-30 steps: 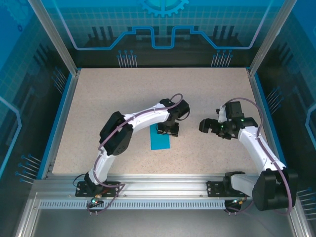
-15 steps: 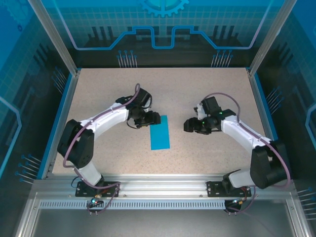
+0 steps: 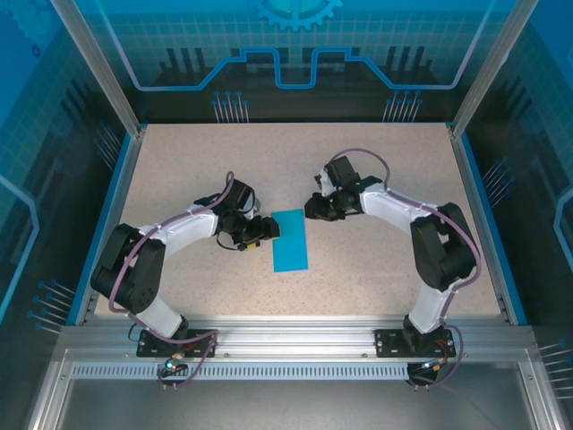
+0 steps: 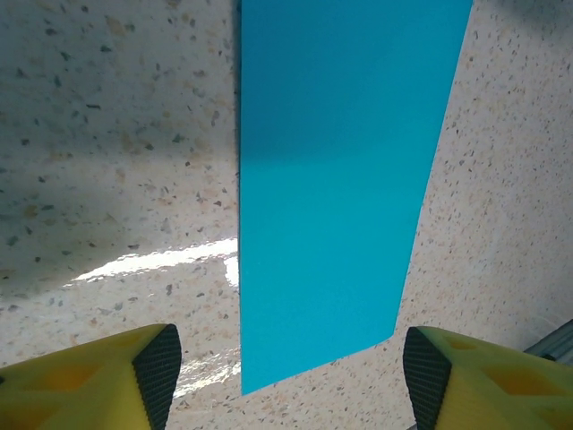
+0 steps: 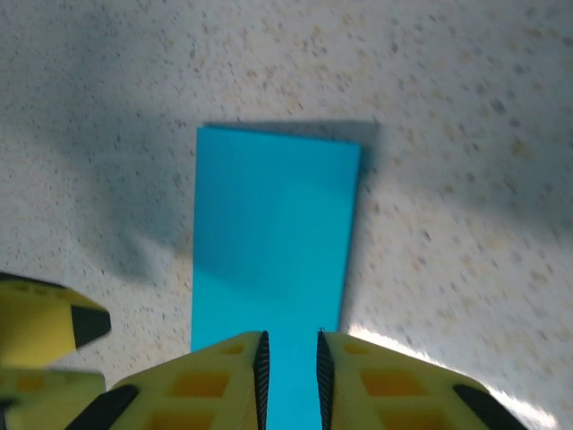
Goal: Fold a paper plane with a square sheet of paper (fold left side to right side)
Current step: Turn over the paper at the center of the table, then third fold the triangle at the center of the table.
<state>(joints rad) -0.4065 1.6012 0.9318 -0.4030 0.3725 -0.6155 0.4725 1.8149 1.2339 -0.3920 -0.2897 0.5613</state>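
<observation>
1. Paper [image 3: 289, 240] lies flat near the middle of the table [image 3: 376, 161], folded into a narrow upright rectangle.
2. Left gripper [image 3: 264, 230] sits just beside the paper's far left corner. In the left wrist view its fingers [image 4: 148, 367] stand wide apart with the paper's short edge between them, gripping nothing.
3. Right gripper [image 3: 312, 210] sits at the far right corner. Its jaws are drawn almost together, leaving a thin slit over the paper [image 5: 273, 233]; whether they pinch the sheet cannot be told.
</observation>
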